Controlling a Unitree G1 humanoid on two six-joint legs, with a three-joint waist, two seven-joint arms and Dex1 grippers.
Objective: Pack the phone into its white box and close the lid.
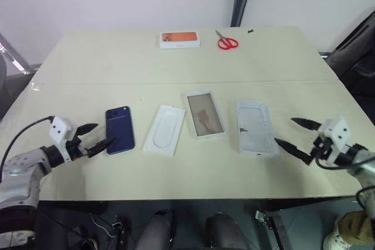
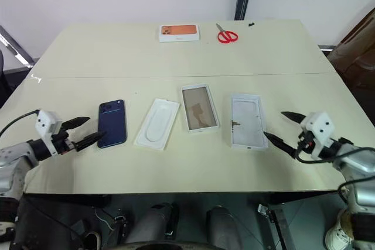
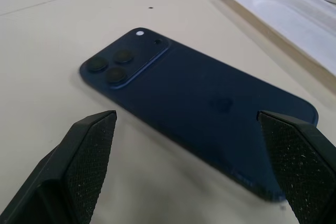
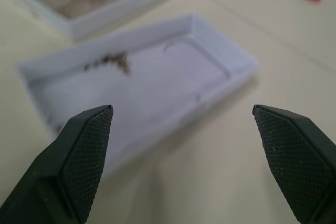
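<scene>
The dark navy phone [image 1: 119, 130] lies back up on the table at the left, camera cluster at its far corner. My left gripper [image 1: 94, 137] stands open just to its left, fingers pointing at its near end and holding nothing; its wrist view shows the phone [image 3: 199, 103] close ahead. The white box [image 1: 204, 114] with the tan-brown floor sits at the centre. The lid [image 1: 254, 127] lies inside up to its right. My right gripper [image 1: 299, 135] is open and empty just right of the lid [image 4: 142, 87].
A flat white insert [image 1: 164, 129] with a pill-shaped recess lies between the phone and the box. At the table's far edge are a white box with an orange top [image 1: 179, 39] and red scissors [image 1: 227, 42]. The table's front edge runs close below both grippers.
</scene>
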